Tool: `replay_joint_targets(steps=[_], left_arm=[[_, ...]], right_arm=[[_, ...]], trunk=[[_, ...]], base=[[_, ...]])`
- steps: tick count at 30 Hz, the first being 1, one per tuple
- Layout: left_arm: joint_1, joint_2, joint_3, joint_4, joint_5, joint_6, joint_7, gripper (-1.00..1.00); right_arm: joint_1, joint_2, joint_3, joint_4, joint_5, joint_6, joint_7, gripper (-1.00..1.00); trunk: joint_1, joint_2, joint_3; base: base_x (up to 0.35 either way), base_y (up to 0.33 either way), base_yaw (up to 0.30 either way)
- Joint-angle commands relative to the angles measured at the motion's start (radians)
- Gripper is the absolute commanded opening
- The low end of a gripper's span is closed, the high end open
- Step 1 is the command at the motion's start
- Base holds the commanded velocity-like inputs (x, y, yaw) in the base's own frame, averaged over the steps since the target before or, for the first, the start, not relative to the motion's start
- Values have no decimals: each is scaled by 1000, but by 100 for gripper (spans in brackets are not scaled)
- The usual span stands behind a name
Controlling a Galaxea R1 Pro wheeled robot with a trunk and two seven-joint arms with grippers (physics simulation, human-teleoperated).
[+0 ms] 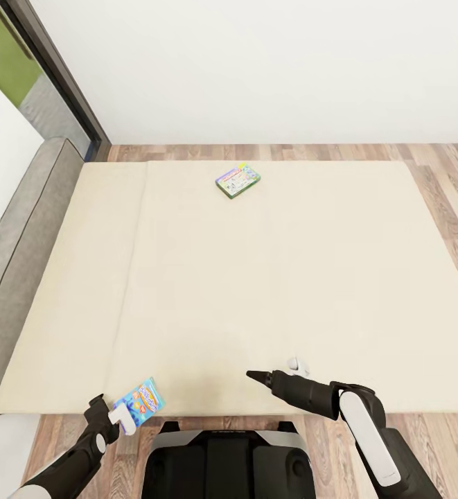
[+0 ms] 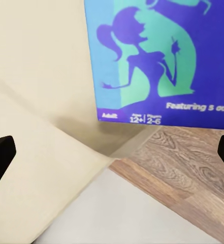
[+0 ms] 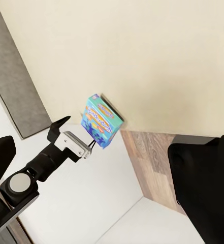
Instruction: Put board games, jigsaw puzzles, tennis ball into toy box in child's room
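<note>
The bed (image 1: 270, 277) spreads its two cream mattresses across the plank floor (image 1: 436, 180). A white-green-yellow board game (image 1: 238, 181) lies flat near the far edge. At the near left corner the left gripper (image 1: 121, 414) is open beside the blue board game (image 1: 141, 400) — which rests on the mattress. The right gripper (image 1: 255, 375) hovers over the near edge, its grip state unclear.

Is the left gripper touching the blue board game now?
Not touching. In the right wrist view, the left gripper has its fingertips open near the lower edge of the blue board game, which rests on the bed.
</note>
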Motion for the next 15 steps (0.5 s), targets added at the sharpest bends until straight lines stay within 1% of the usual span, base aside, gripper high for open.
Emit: replay_joint_targets(steps=[1, 7, 15], left_arm=[[0, 1, -8, -1, -6, 8, 3, 100], [0, 0, -8, -1, -9, 8, 3, 100], [0, -9, -9, -1, -10, 8, 3, 100]], right_arm=[[0, 0, 0, 0, 10, 2, 9, 100], [0, 0, 0, -1, 10, 3, 10, 100], [0, 0, 0, -2, 10, 2, 11, 100]], trunk=[[1, -1, -1], [1, -1, -5], [1, -1, -14]], base=[[0, 0, 0], [0, 0, 0], [0, 0, 0]])
